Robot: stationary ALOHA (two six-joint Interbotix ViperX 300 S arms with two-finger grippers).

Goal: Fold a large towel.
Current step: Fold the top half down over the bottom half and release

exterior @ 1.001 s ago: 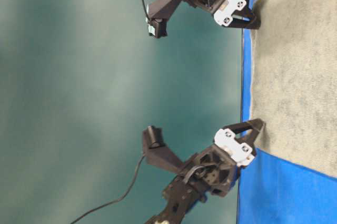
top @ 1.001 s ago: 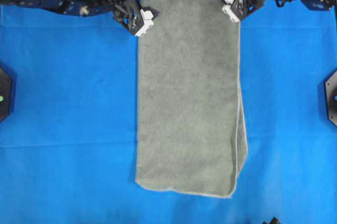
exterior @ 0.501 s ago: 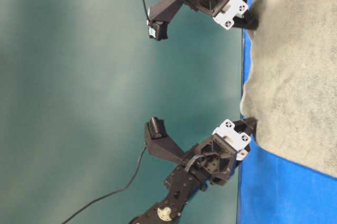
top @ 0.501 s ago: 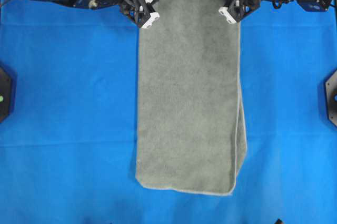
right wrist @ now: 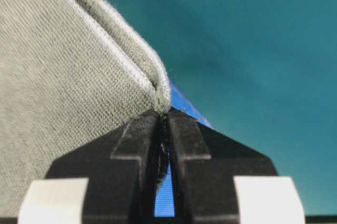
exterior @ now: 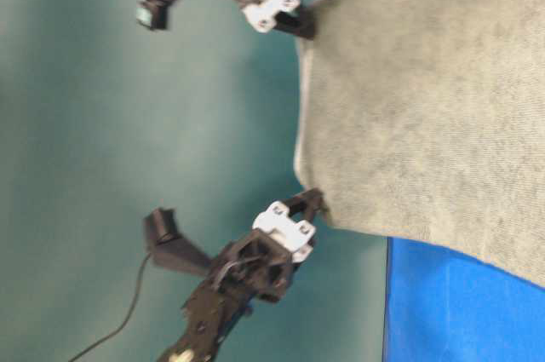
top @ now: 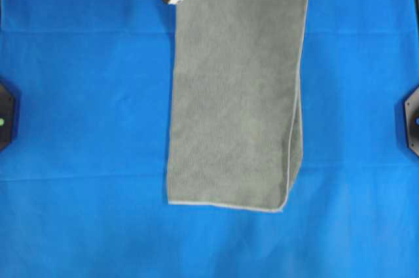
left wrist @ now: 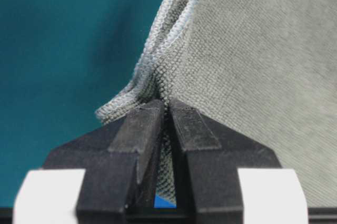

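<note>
Towel (top: 236, 95) lies lengthwise on the blue sheet (top: 85, 108), near end flat, far end raised clear of it; no legible writing. Left gripper (left wrist: 167, 109) and right gripper (right wrist: 162, 116) each have jaws clamped tight on a far corner. Since a second ago, both jaws have closed and lifted that edge.

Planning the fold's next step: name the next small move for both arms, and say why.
Probably carry both pinched corners together toward the free hem, keeping the edge between them taut. The left gripper and right gripper are each shut on a far corner of the towel, that end is raised off the blue sheet, and the near hem lies flat.
</note>
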